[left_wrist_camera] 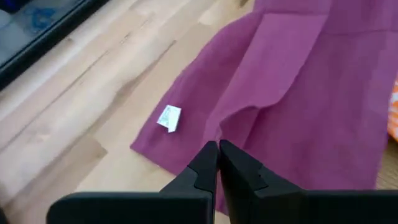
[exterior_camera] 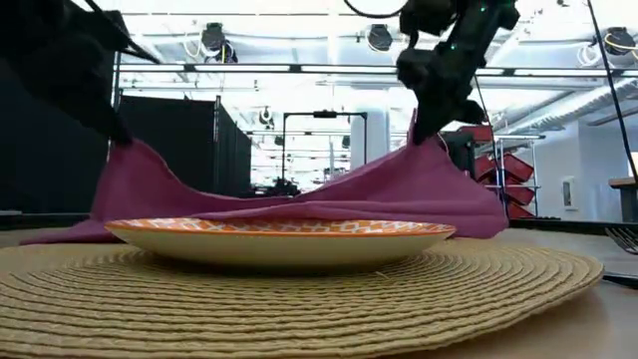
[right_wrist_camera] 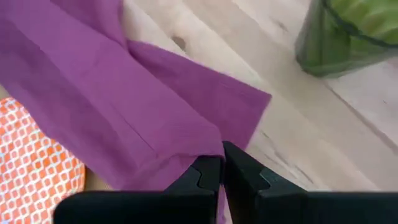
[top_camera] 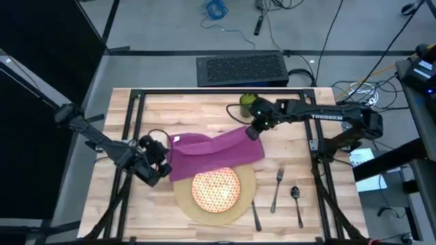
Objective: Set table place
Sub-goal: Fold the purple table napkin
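Pale butcher-block planks make up the table, boxed in by its black bar frame, with cables and a dark case on the grey floor beyond. Toward the near edge lies the place, a wide tan woven mat, and the red-and-cream plate sits on it. A fork, a spoon and a knife lie on the wood just to its right, and a green cup stands near the far edge. The step in hand looks to me like handling the napkin: this purple cloth is stretched between both arms, sagging over the far part of the plate. The left gripper has its fingers pressed together on the cloth's left edge, close to a small white tag. The right gripper is pinched on the opposite corner and holds it lifted, so the cloth slopes down from there. I'd judge the next move calls for both arms to act together, bringing the held ends toward each other for a fold or carrying the cloth clear of the plate, without dragging it across the plate or nudging the cutlery.
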